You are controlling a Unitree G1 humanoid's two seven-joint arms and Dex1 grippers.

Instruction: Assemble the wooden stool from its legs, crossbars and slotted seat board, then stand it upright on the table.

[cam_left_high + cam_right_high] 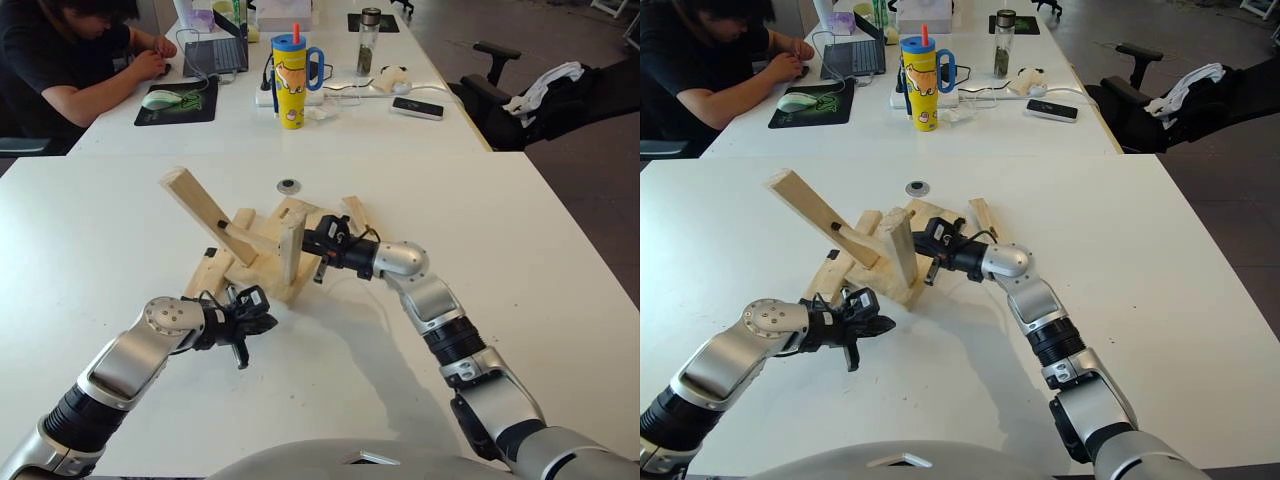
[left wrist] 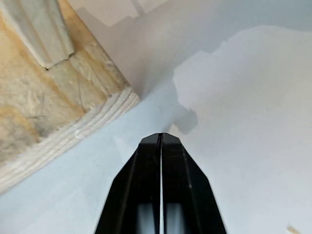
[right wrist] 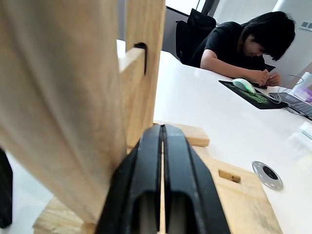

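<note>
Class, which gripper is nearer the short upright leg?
Right. The right gripper is beside the upright leg, above the seat board; the left gripper is over the table, off the board's corner.

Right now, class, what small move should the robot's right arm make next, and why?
Probably move the shut fingers of the right gripper to the right, away from the short upright pale wooden leg. They are shut on nothing, right beside that leg, which stands on the slotted wooden seat board.

Left gripper (image 2: 161, 137) closed tight, nothing held. Beyond its tips, bare white table (image 2: 243, 97). Ahead and off to one side, near but apart: layered corner of seat board (image 2: 58, 112), a wooden piece (image 2: 39, 29) standing on it farther out.
</note>
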